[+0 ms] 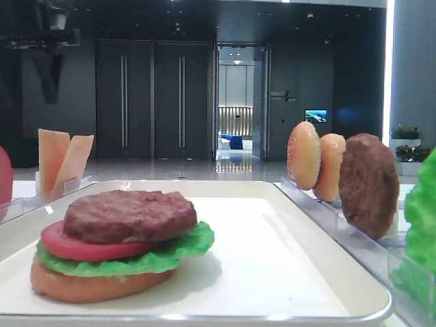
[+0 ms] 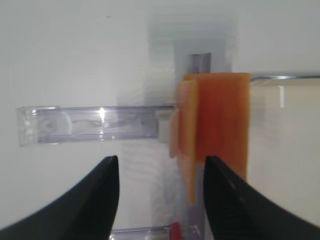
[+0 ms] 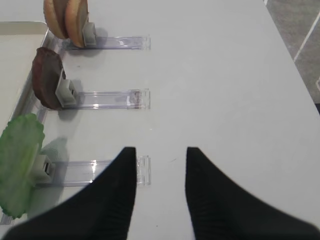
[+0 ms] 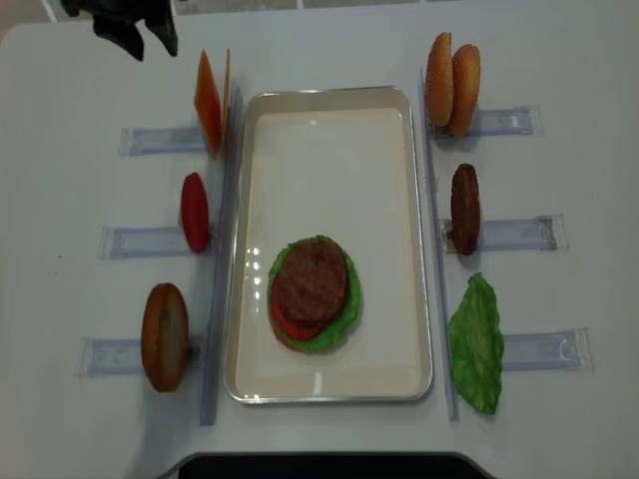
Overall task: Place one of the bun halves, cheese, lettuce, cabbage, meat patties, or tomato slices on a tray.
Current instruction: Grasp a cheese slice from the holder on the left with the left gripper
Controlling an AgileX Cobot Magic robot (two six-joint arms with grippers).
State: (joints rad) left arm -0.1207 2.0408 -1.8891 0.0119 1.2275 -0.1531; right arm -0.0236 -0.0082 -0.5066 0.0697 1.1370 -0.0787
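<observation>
left claw (image 2: 160, 172), spread wide and holding nothing, faces the upright cheese (image 2: 220, 125) just ahead.

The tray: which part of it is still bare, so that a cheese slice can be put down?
The tray is bare in its far half, between the cheese rack and the bun halves, plus a narrow strip at the near rim. The stack under the meat patty crowds the near-middle.

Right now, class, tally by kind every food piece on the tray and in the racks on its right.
Bun halves: 3
Meat patties: 2
Lettuce: 2
Tomato slices: 1
Total: 8
</observation>
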